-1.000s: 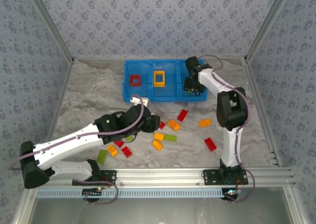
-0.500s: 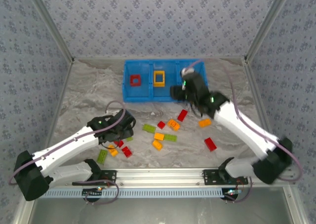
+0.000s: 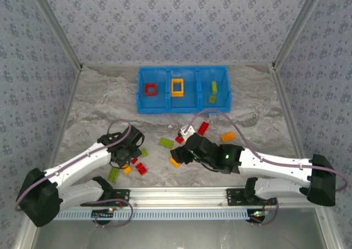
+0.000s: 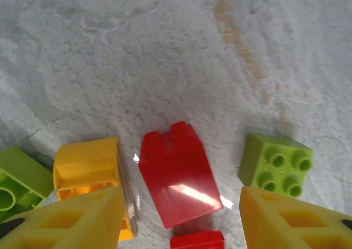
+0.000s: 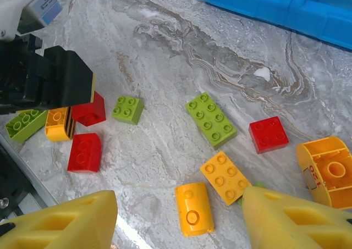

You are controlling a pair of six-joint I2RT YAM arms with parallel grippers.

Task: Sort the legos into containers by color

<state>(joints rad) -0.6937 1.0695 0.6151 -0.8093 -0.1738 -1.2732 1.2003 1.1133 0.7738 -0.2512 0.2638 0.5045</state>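
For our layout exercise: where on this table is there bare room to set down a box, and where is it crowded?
Bare table lies left of the blue tray and right of it, past the orange brick. Crowded: the bricks between the left gripper and right gripper.

In the left wrist view the bottom edge cut off the fingers [image 4: 71,221] of the left gripper [image 4: 181,208] and all but the top of the lower red brick [image 4: 197,241]. A green brick [image 4: 19,180] ran off the left edge, and the left finger covered the near corner of an orange-yellow brick [image 4: 88,169].

In the right wrist view the top edge cropped the blue tray [image 5: 258,1]. The right edge clipped a hollow orange-yellow piece [image 5: 327,172]. Only a green sliver [image 5: 254,187] showed behind a finger of the right gripper [image 5: 176,197]. The left gripper's black body hid part of a red block [image 5: 92,110].
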